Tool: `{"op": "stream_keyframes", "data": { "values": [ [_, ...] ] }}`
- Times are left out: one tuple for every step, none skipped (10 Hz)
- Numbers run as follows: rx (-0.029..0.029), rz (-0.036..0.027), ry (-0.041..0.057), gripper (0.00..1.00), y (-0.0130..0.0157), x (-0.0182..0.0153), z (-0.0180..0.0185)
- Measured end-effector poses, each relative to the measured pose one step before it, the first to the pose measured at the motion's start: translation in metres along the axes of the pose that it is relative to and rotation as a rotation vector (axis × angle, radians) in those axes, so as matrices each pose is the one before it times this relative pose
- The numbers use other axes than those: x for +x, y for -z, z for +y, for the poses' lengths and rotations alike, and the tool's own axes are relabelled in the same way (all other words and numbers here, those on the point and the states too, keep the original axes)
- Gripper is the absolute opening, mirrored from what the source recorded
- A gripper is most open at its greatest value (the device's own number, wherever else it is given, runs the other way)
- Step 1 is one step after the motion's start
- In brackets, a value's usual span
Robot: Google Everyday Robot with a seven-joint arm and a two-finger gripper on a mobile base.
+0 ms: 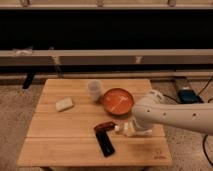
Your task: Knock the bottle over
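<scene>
My gripper's pale fingers are above the table's front right, right of a red-brown object. A whitish fingertip of the open gripper shows at the left, though the arm covers much of it. My gripper is at the low end of the big white arm, open above the table, its pale fingers showing left of the arm's end. A capless translucent cup stands upright at the back middle of the wooden table, well away from the gripper.
An orange plate lies just right of the cup, behind the arm's end. A red-brown object and a black flat object lie at the front middle. A pale sponge-like block lies at the left. Cables and a blue box are on the floor to the right.
</scene>
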Motion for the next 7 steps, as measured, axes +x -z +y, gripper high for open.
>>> {"op": "stream_keyframes", "data": {
  "values": [
    [-0.00824, -0.01172, 0.01714, 0.8, -0.00115, -0.00681, 0.00221],
    [-0.00483, -0.00644, 0.01194, 0.8, -0.00012, -0.00186, -0.00097],
    [-0.01319, -0.012, 0.024, 0.8, 0.00153, -0.00488, 0.00419],
    [-0.01223, -0.00671, 0.01571, 0.8, 0.00079, -0.00279, 0.00398],
    [-0.01716, -0.00853, 0.01577, 0.8, 0.00065, -0.00275, 0.00199],
    [-0.0088, -0.00465, 0.00647, 0.8, 0.00059, -0.00138, 0.00136],
    [-0.00152, 0.00061, 0.00142, 0.8, -0.00056, -0.00029, 0.00103]
  ]
}}
